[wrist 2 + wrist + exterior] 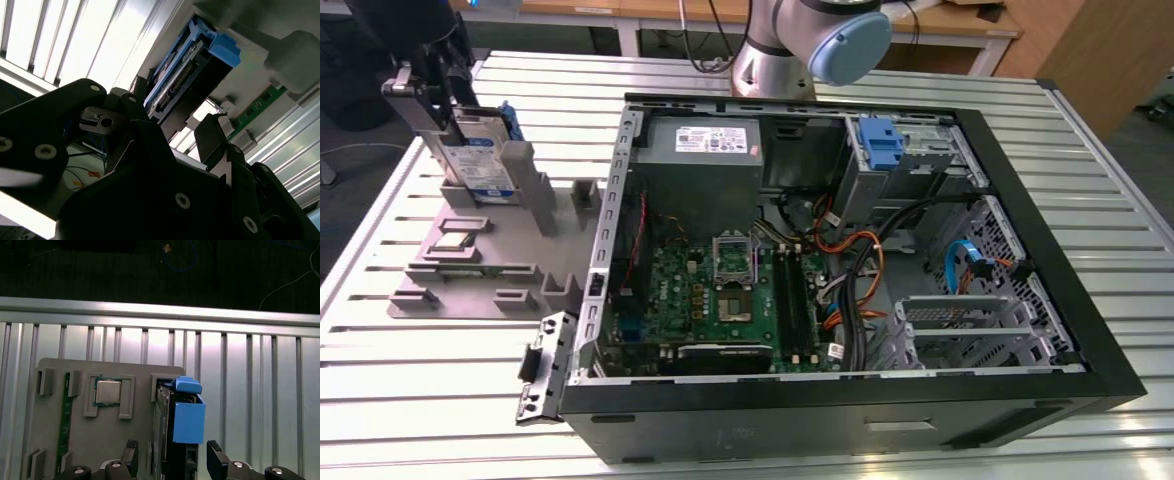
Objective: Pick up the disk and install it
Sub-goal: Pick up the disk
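Step in hand: pick-up, grasp not yet made. One tool (173, 452), fingers spread, straddling one disk (188, 416) with a gap each side. The disk stands upright in a slot of one grey fixture (75, 440), by the counter (427, 400) edge on the exterior view's left. Judged need: closing squarely on both flat faces. One open computer case (1067, 300).

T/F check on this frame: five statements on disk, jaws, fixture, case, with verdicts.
1. The disk stands on edge in the grey fixture. True.
2. The disk is already inside the computer case. False: it is in the fixture, to the exterior view's left of the case.
3. The gripper has its jaws either side of the disk. True.
4. The fixture's square pocket is empty. False: a processor chip lies in it.
5. The case is closed. False: it is open, motherboard showing.
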`<action>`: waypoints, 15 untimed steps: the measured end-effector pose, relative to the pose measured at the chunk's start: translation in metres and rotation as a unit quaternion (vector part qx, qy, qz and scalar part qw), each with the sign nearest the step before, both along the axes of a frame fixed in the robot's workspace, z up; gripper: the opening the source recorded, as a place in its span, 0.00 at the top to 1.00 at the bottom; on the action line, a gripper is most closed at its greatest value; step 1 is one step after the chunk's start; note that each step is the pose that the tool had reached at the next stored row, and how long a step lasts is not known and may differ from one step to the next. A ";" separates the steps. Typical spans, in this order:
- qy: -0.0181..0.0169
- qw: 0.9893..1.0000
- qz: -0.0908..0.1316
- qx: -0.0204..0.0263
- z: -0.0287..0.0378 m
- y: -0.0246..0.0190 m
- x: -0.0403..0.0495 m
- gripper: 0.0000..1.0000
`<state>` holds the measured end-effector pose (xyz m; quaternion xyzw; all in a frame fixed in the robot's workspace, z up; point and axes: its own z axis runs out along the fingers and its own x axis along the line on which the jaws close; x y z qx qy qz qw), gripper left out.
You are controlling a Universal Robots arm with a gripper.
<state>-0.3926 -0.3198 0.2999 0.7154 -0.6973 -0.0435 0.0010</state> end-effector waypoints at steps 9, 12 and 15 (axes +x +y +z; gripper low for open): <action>0.000 1.000 0.000 0.000 0.0023 0.0000 0.0000 0.35; 0.000 1.000 0.000 0.000 0.0019 0.0017 0.0000 0.35; 0.000 1.000 0.000 0.000 0.0017 0.0019 0.0000 0.35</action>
